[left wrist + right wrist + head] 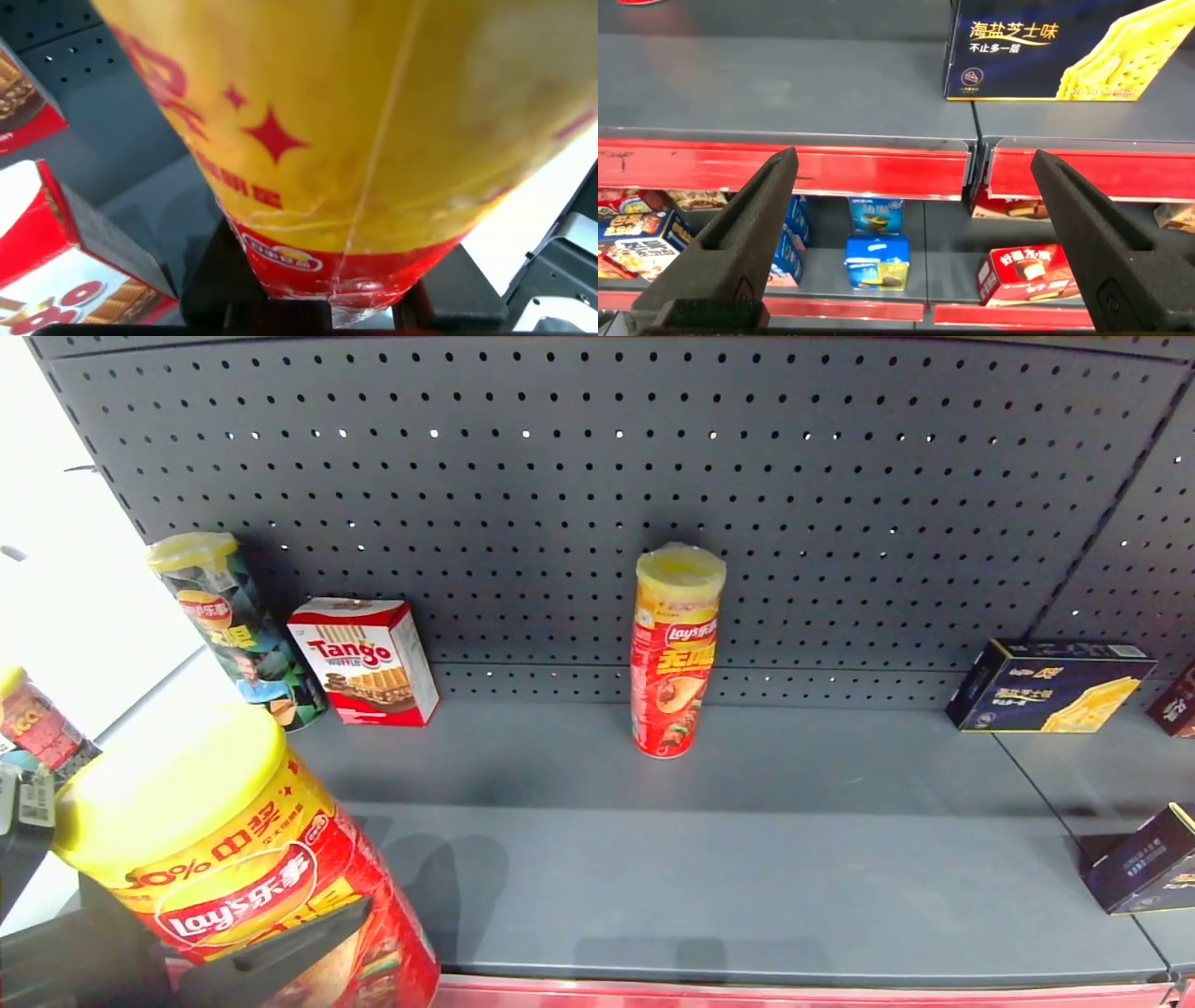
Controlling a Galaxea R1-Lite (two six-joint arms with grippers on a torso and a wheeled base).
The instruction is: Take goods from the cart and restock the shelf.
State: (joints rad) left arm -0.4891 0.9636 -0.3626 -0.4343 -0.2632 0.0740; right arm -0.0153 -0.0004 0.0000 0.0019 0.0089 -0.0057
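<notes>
Red chip canister [243, 859], yellow-lidded, is sitting tilted in the left gripper [187, 947], whose fingers are pinching its lower body at the front left corner of the shelf [747, 877]. Right gripper [910, 233] is hovering with fingers spread wide before the shelf's red lip, below a dark blue box [1064, 47]. A second canister [677, 649] is standing upright near the back panel.

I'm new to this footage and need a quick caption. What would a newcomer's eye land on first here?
The big red can with a yellow lid, clamped in the left gripper, looms at the near left before the grey shelf. Next comes a matching can, standing upright alone mid-shelf by the pegboard. The right gripper hangs open facing a red front edge.
</notes>
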